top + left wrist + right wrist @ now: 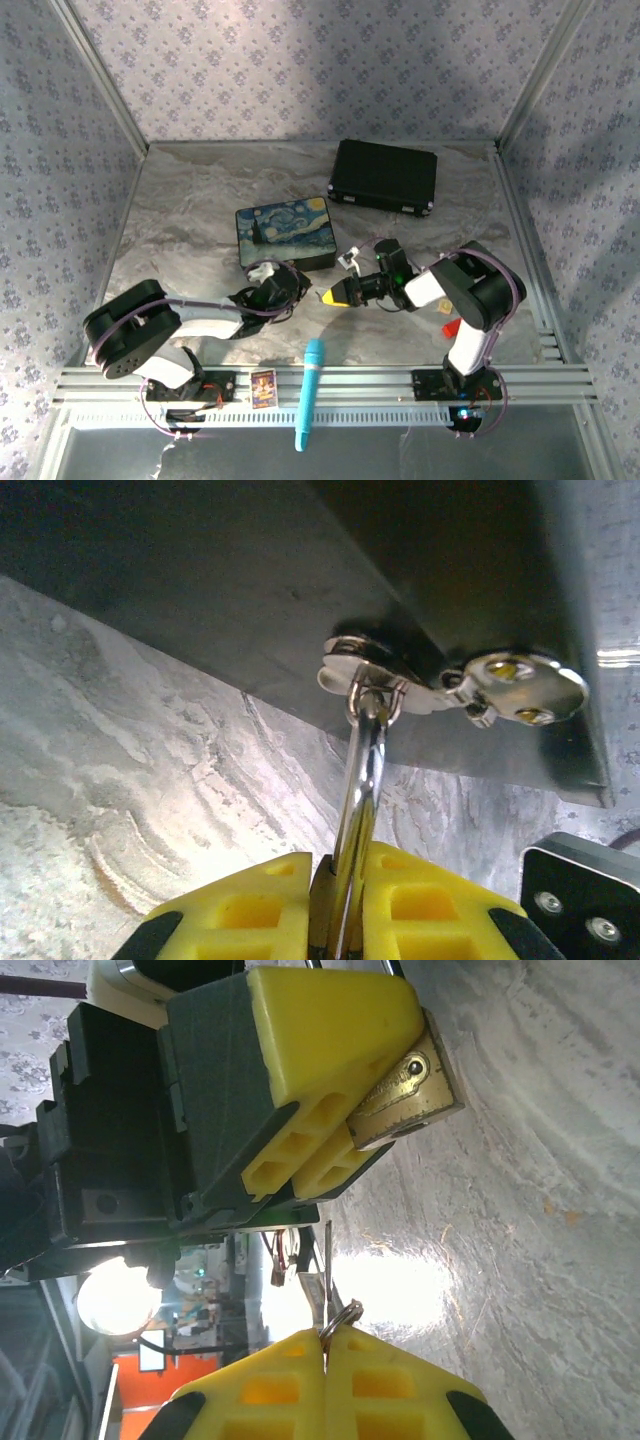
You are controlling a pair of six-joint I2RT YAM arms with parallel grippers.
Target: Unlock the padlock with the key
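Right hand (325, 1348) tight on one key (326, 1260), left hand (338, 872) tight on one padlock (410, 1095)

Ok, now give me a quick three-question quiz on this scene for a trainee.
1. True or false: the key is already in the padlock.
2. Fill in: the right gripper is shut on the ___.
3. What holds the padlock? A) left gripper B) right gripper C) nothing
Key: 1 false; 2 key; 3 A.
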